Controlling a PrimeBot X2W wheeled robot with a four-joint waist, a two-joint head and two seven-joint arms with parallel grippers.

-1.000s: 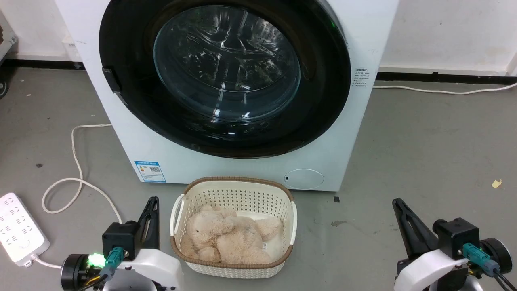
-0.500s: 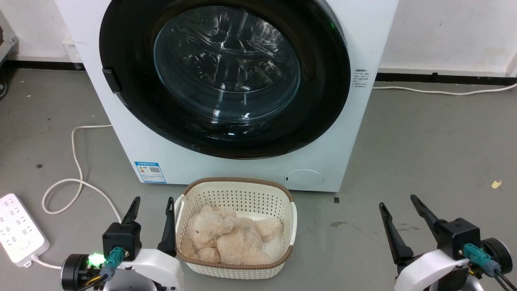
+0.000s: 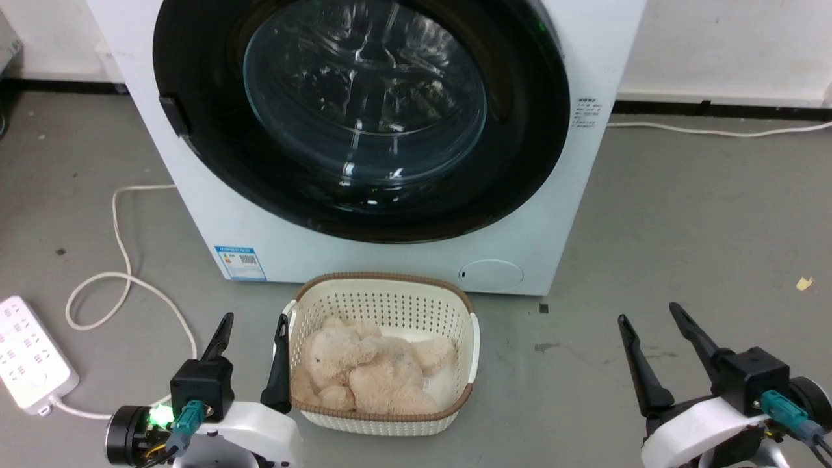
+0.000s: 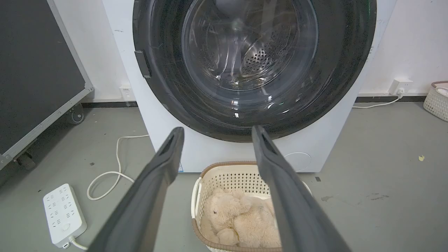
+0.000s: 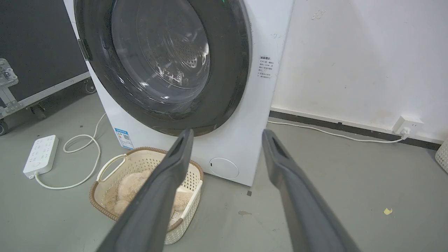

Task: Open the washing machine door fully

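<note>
The washing machine door (image 3: 195, 162), round, glossy black with a bulging clear glass bowl, lies flat against the white washer's front, with a small dark handle at its left rim. The same door (image 4: 168, 87) is seen in the left wrist view, and the door (image 5: 227, 70) again in the right wrist view. My left gripper (image 3: 253, 318) stands open at the lower left, beside the basket, well short of the door. Low on the right, my right gripper (image 3: 650, 311) is open over bare floor. Between the fingers of each there is nothing.
A cream basket (image 3: 383, 416) holding a beige plush bear (image 3: 364, 370) sits on the floor before the washer. A white power strip (image 3: 26, 354) and looped cable (image 3: 123, 260) lie at left. A black wheeled case (image 4: 35, 70) stands left of the washer. Grey floor spreads right.
Both grippers went from shut to open. The head camera has tilted a little, shifting the whole picture; the door has not moved.
</note>
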